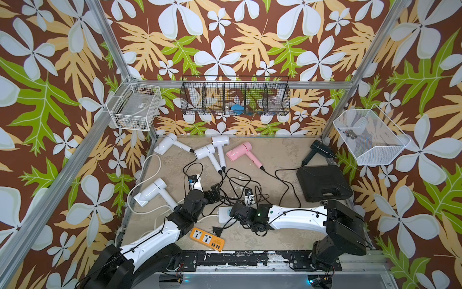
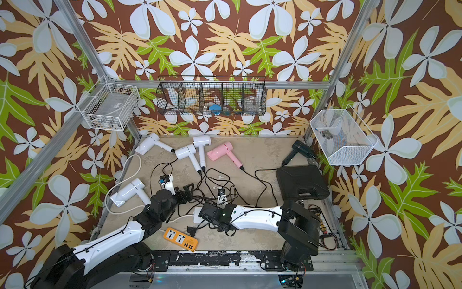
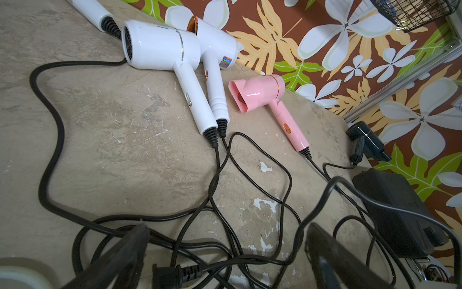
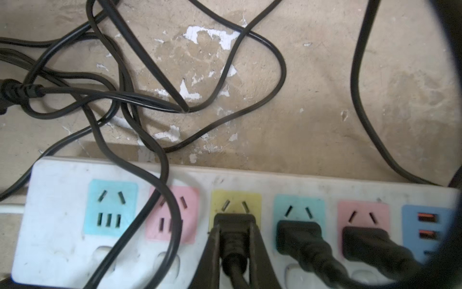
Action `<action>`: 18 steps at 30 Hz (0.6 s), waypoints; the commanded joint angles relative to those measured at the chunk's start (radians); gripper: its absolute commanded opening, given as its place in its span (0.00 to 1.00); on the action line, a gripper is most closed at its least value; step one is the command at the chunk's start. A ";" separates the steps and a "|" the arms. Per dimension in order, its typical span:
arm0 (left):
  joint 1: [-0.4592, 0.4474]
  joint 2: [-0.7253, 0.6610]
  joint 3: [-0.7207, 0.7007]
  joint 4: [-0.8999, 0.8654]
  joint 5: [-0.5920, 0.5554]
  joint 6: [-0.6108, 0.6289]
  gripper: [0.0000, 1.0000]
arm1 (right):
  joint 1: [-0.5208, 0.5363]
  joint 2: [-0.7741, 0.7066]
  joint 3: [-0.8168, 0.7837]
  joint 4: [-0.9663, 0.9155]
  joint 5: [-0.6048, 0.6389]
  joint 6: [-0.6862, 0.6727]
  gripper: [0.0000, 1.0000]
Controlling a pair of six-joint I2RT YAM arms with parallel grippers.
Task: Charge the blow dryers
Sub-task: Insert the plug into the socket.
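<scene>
Tan table [image 1: 275,155] holds it all, with a black case [image 1: 323,184] on the right. White power strip [image 4: 62,212] lies near the front. Along the back lie three white blow dryers [image 1: 206,151], a pink blow dryer [image 1: 240,151] and a black blow dryer [image 1: 321,149], handles slanting toward the front. Another white dryer [image 1: 152,191] lies at the left, handle pointing front-right. The right gripper [image 4: 235,225] pinches a black plug [image 4: 235,237] at the yellow socket [image 4: 236,200]. The left gripper [image 3: 225,250] is spread wide above the cords [image 3: 192,271].

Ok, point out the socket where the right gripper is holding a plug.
The yellow socket, alone with the right gripper clamped on its plug.
</scene>
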 commanded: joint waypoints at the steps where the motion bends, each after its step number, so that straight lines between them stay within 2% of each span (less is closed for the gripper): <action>1: 0.003 0.004 -0.003 0.020 0.008 0.006 0.99 | -0.024 0.036 -0.060 -0.075 -0.257 0.005 0.00; 7: 0.003 0.006 -0.002 0.022 0.008 0.009 0.99 | -0.064 -0.013 -0.023 -0.191 -0.210 -0.043 0.00; 18: 0.003 -0.009 -0.003 0.017 -0.004 0.018 1.00 | -0.142 -0.145 -0.047 -0.282 -0.164 -0.122 0.00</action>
